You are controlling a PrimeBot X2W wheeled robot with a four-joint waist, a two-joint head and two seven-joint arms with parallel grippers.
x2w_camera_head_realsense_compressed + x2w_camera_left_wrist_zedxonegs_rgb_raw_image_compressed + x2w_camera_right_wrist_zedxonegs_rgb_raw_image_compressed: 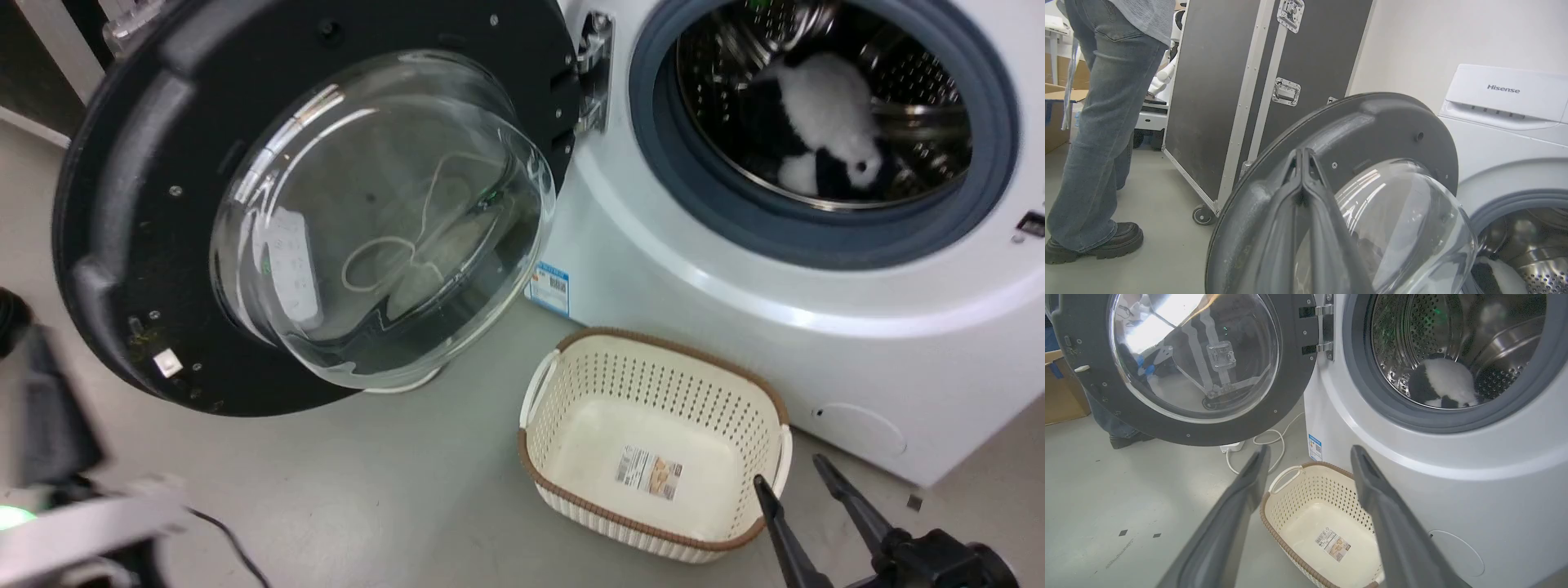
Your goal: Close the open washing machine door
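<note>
The washing machine door (122, 204) stands wide open at the left, with a black rim and a bulging clear glass bowl (375, 220), hinged to the white washing machine (735, 327). A black-and-white plush toy (824, 106) lies in the steel drum. My left gripper (1302, 152) is shut with nothing between its fingers, and its tips lie against or just in front of the inner rim of the door (1384, 122); whether they touch I cannot tell. My right gripper (792, 474) is open, low by the machine's front. In the right wrist view the right gripper (1310, 451) points between the door (1290, 375) and the drum opening.
A cream perforated basket (653, 371) sits on the floor before the machine, just under my right gripper. A person in jeans (1098, 122) stands beyond the door beside a black wheeled flight case (1216, 102). A white cable (1274, 441) and a cardboard box (1061, 392) lie behind the door.
</note>
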